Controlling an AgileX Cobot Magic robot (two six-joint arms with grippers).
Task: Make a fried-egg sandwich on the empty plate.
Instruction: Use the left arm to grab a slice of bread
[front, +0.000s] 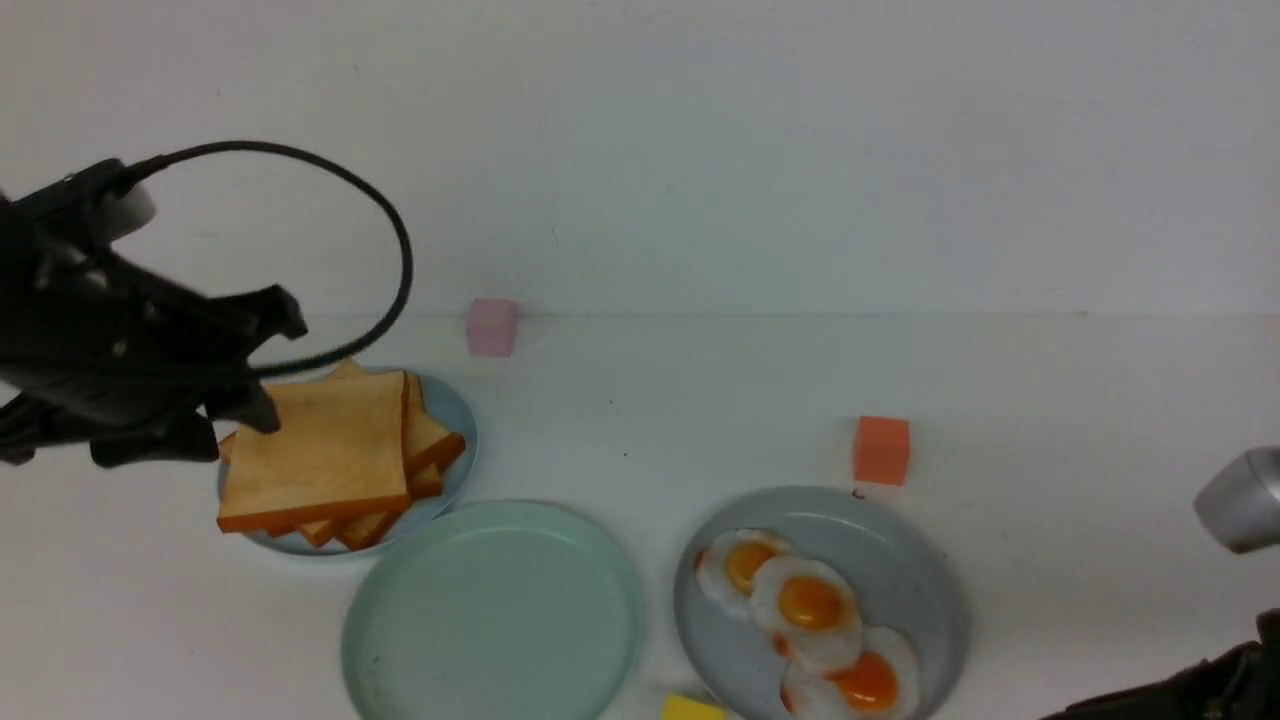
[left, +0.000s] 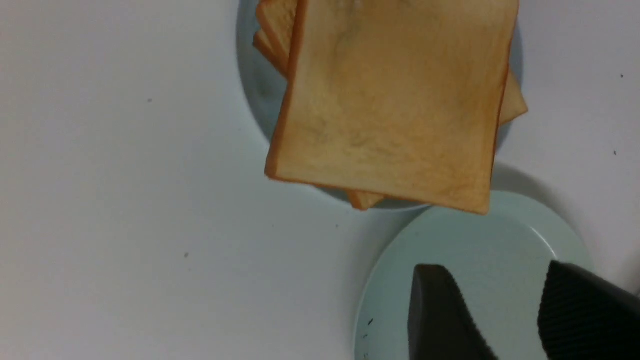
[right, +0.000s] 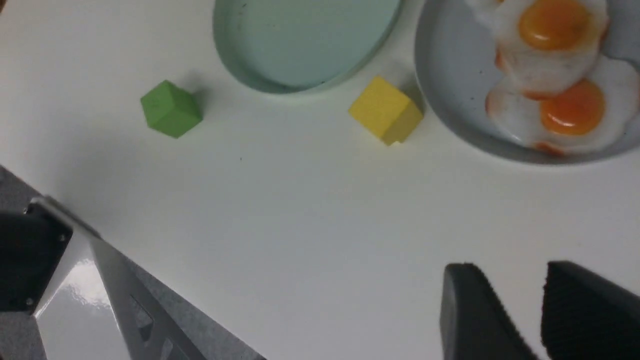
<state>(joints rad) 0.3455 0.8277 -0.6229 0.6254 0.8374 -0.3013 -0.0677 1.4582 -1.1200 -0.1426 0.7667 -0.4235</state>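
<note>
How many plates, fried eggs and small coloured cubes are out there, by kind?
Round plates: 3 (pale mint-green plate, light-blue plate, grey-blue speckled plate)
White fried eggs with orange yolks: 3
Small cubes: 4 (pink cube, orange cube, yellow cube, green cube)
Total: 10

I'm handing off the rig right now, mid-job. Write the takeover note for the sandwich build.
Left claw: open, empty, hovering by the toast stack.
Right claw: open, empty, at the near right, short of the grey plate.
Things: toast stack sits on the light-blue plate; three fried eggs lie on the grey plate; the mint-green plate lies bare between the two.
Done: nothing placed yet.
Left: one toast onto the mint-green plate, an egg on it, a second toast on top.
</note>
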